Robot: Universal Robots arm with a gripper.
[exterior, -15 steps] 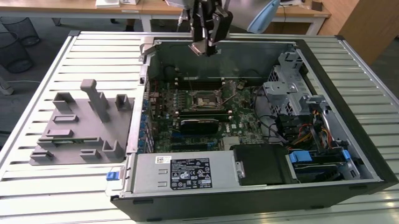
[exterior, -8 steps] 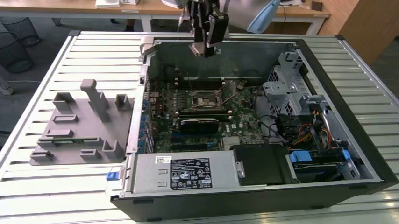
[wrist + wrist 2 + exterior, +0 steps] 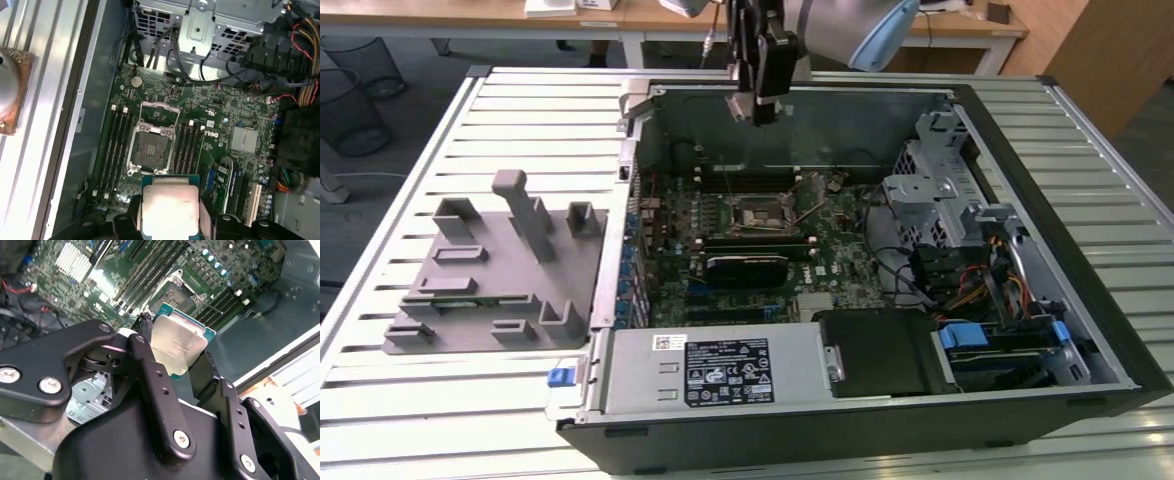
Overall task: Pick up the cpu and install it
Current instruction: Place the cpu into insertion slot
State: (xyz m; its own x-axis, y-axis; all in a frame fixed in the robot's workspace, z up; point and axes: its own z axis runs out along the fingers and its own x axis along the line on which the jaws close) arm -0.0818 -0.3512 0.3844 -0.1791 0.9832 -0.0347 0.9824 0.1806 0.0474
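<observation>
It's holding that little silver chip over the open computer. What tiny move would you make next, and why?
Probably shift the cpu level until it hangs squarely over the socket. The gripper holds it well above the motherboard, and in the first wrist view the open, empty socket lies apart from the chip, not beneath it.

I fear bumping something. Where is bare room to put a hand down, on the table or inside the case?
Free: the table slats between the gray fixture and the near edge, and beyond the computer case on the exterior view's right. Crowded: inside the case, the motherboard and cables cover the floor; the gripper holds the cpu above.
</observation>
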